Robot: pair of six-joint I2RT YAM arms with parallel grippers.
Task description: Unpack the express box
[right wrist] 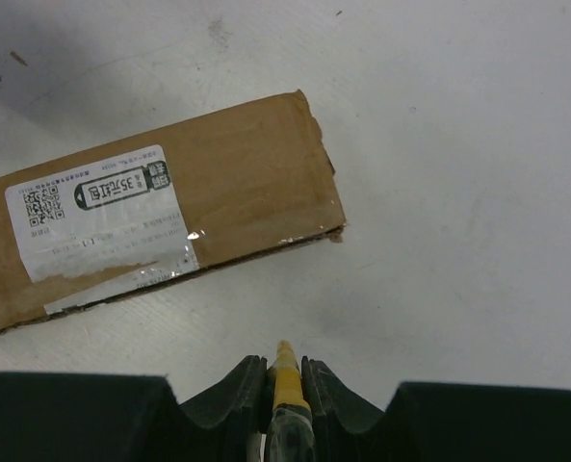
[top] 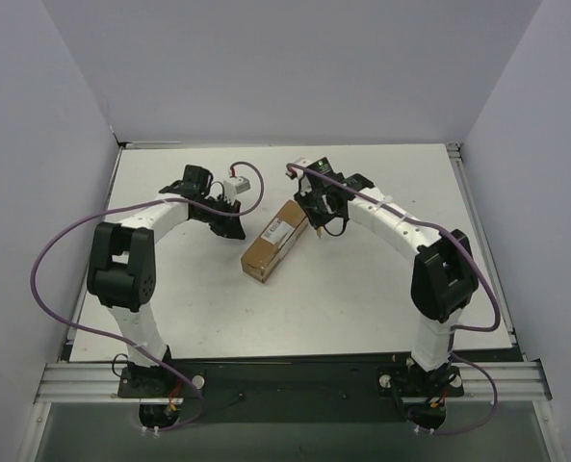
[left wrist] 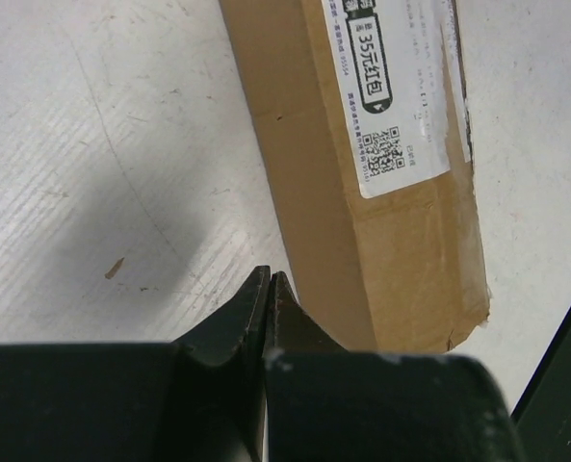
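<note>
The express box [top: 277, 241] is a long brown carton with a white label on its top face, lying diagonally mid-table. In the left wrist view the express box [left wrist: 381, 192] lies just right of my left gripper [left wrist: 269, 277], whose jaws are pressed together with nothing between them. From above, the left gripper [top: 235, 227] sits by the box's left side. My right gripper [top: 321, 229] hovers at the box's far right end, shut on a yellow-tipped utility knife [right wrist: 287, 383]. The knife tip points at the table a short way from the box end [right wrist: 266, 192], not touching it.
The white table [top: 362, 289] is enclosed by grey walls at the back and both sides. Purple cables [top: 49, 260] loop beside each arm. A metal rail [top: 285, 380] runs along the near edge by the arm bases.
</note>
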